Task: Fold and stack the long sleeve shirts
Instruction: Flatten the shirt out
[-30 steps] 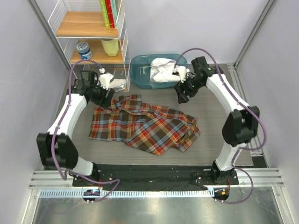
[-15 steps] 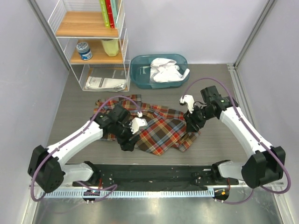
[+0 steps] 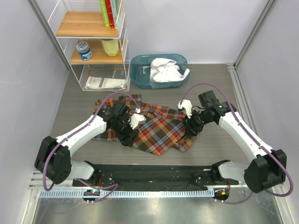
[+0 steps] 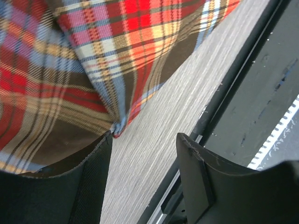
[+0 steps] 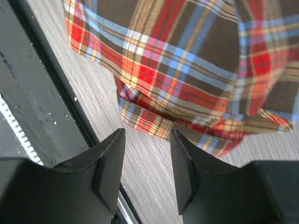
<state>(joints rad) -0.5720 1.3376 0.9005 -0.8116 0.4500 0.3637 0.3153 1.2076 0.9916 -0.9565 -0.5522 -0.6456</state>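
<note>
Both grippers stand open, holding nothing: the left gripper [image 4: 145, 140] at the near corner of the plaid shirt [image 3: 156, 130], the right gripper [image 5: 145, 140] just short of its rumpled hem. That shirt lies bunched mid-table; a white shirt [image 3: 166, 70] waits in the teal tub [image 3: 137, 65] behind. Best to pinch the hem at matching points, then spread it flat. Grey wood-grain table [image 3: 215, 88], black rail [image 3: 154, 172] close by, wire shelf [image 3: 124, 42] back left.
</note>
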